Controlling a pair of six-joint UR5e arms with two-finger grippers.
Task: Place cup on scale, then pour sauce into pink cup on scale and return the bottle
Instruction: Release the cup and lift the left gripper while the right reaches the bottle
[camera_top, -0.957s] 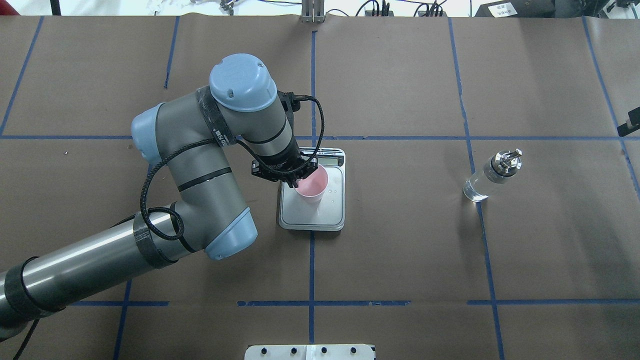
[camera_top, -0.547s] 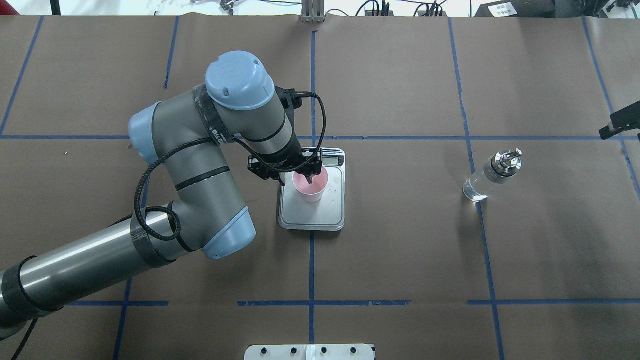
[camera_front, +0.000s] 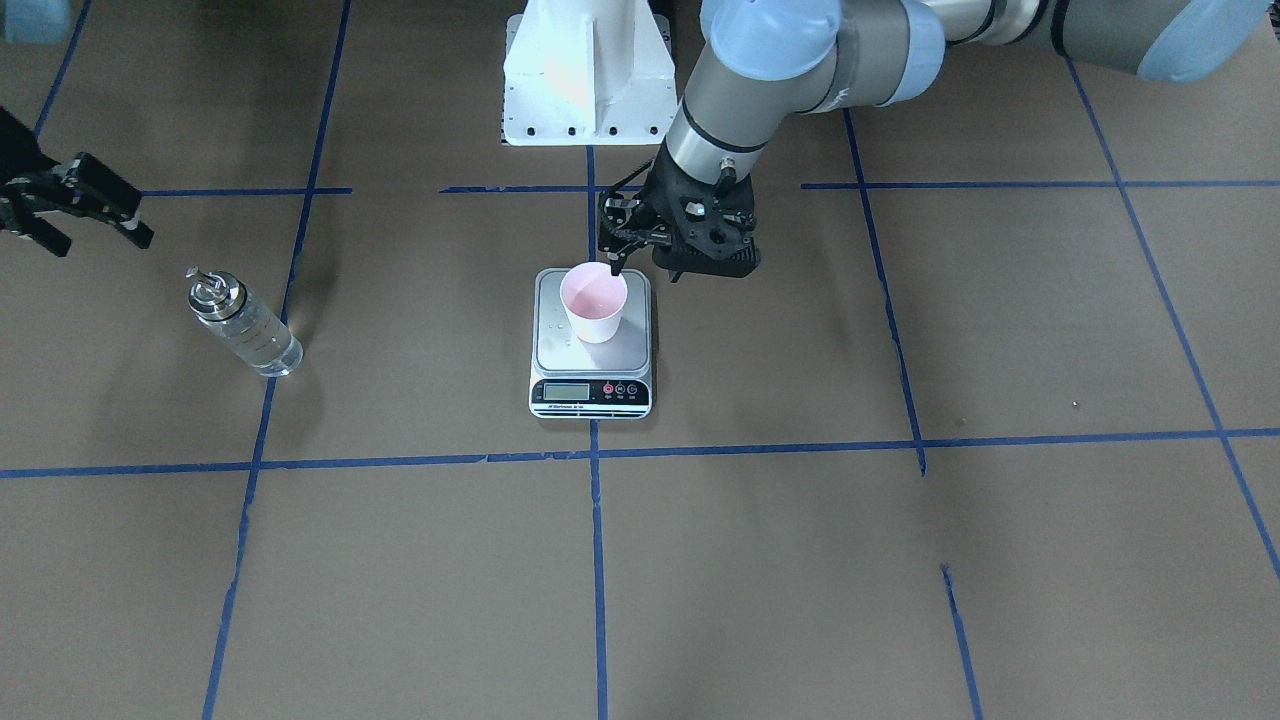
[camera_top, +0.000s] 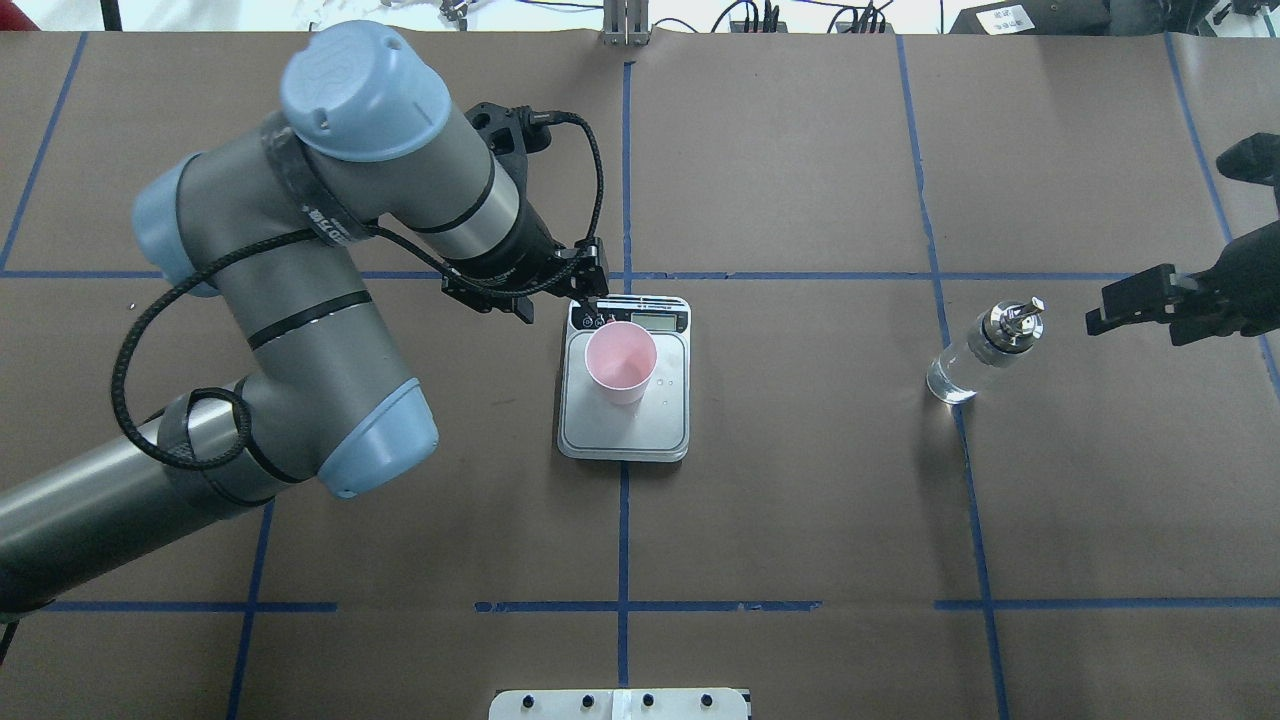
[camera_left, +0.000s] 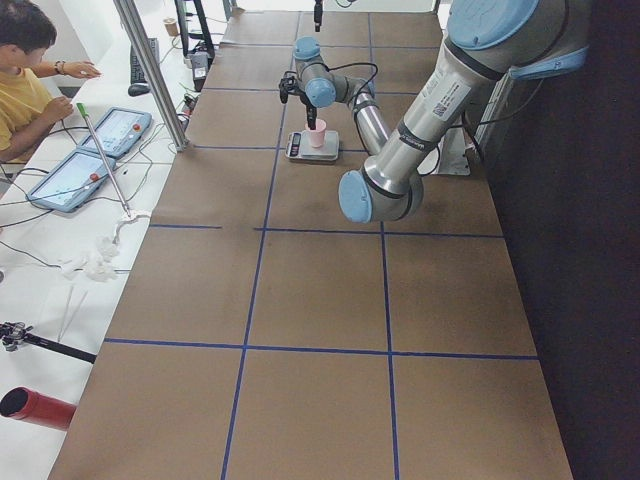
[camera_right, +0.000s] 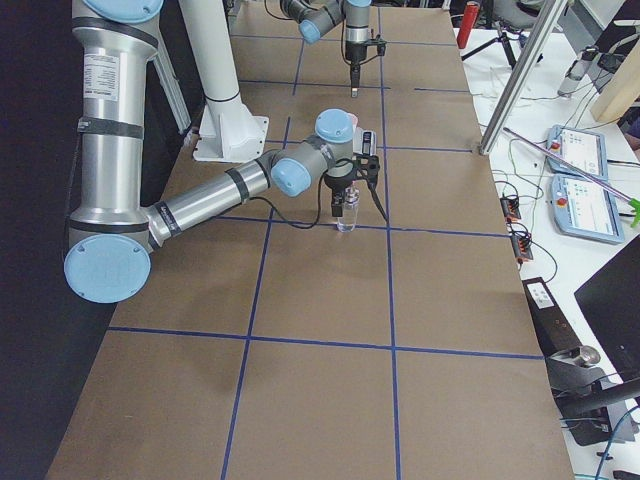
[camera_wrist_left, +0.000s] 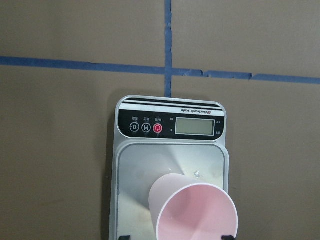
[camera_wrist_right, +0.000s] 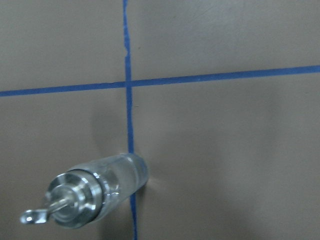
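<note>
Already the cup (camera_top: 620, 362) stood on the scale (camera_top: 625, 432) mid-frame, my left pincer (camera_top: 563, 310) wide above it; my right pincer (camera_front: 105, 240), also wide, hung by the bottle (camera_top: 985, 350), pouring undone.

From here the bench (camera_top: 800, 500) reads flat brown, gridded with blue tape (camera_top: 623, 530). The cup (camera_top: 621, 362) is pale pink, deeper pink inside. The scale (camera_top: 625, 430) is silver, its front strip black with a grey display and one red button. The bottle (camera_top: 975, 355) is clear glass with faint print and a shiny silver cap. My left arm (camera_top: 290, 330) is grey with pale blue caps. The left tool (camera_front: 645, 262) and right tool (camera_front: 100, 243) are black.
</note>
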